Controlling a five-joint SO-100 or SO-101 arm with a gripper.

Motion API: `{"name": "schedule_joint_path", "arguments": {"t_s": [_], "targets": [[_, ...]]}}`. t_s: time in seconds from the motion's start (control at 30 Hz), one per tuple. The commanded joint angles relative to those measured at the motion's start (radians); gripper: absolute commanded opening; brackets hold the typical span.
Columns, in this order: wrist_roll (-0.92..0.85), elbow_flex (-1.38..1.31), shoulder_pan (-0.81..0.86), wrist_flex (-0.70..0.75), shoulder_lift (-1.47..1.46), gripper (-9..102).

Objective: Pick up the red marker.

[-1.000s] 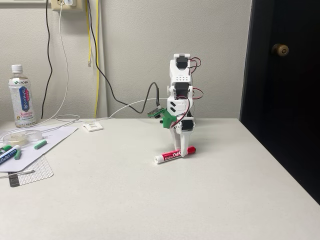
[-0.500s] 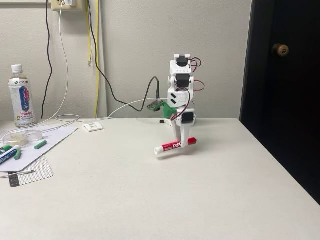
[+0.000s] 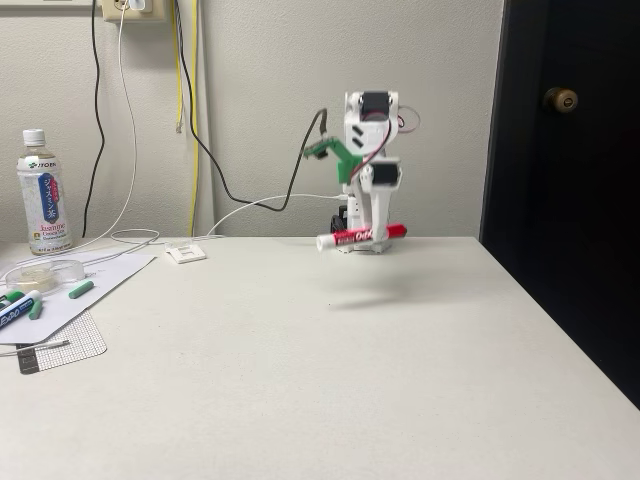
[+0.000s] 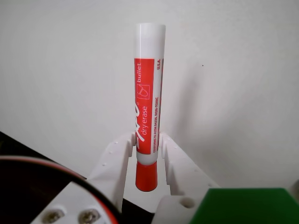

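The red marker hangs in the air well above the white table, lying almost level with its white end to the left and its red cap to the right in the fixed view. My gripper points down and is shut on it near the cap end. In the wrist view the red marker stands upright in the picture, white end up, with both white fingers pressed against its lower part. My gripper holds it over bare table.
At the table's left edge lie a blue-labelled marker, small green pieces, papers and a mesh pad. A bottle stands at the back left. Cables hang down the wall. A dark door borders the right side.
The arm has risen with the marker held in the gripper. The marker went from resting on the table to well above it and now lies more level.
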Motion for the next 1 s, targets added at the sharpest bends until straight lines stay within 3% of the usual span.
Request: {"name": "schedule_joint_path", "arguments": {"t_s": [0.0,0.63,0.97], "targets": [[0.038,-0.051,-0.014,0.012,0.117,0],[0.325,-0.04,-0.066,0.017,0.43,0],[0.393,0.005,-0.087,-0.021,0.598,0]]}}
